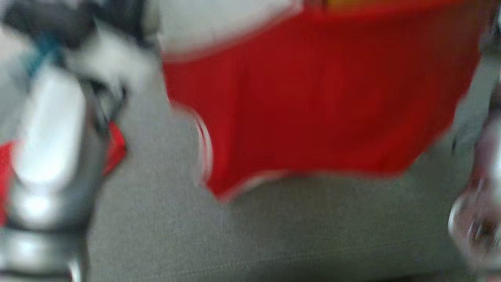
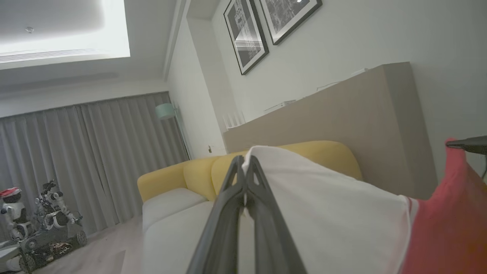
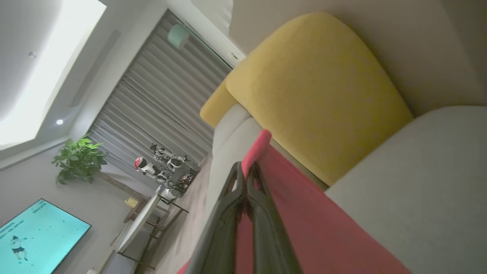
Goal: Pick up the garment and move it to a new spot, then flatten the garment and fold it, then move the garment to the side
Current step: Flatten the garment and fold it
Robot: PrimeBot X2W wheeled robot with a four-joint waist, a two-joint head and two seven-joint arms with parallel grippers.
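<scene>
1. Your left gripper [image 2: 245,164] had its fingers pressed together, pinching the white edge of the garment [image 2: 335,213].
2. Your right gripper [image 3: 245,170] was clamped the same way, pinching a red edge that bunched up just past the fingertips.
3. The garment was stretched between the two grippers. It was white toward your left and red toward your right, with a pale stripe where the colours met.
4. It hung over the grey seat of the sofa [image 1: 274,235], in front of the yellow backrest [image 3: 315,87].
5. The head view was too blurred for you to tell whether the lower hem touched the seat.
6. In that view the red cloth spanned the upper middle and right. The left arm [image 1: 51,137] stood at the left edge, with a scrap of red showing behind it.
7. Beyond the sofa's far end you had grey curtains [image 2: 95,152], and two framed pictures [image 2: 247,34] hung on the wall above the backrest.
</scene>
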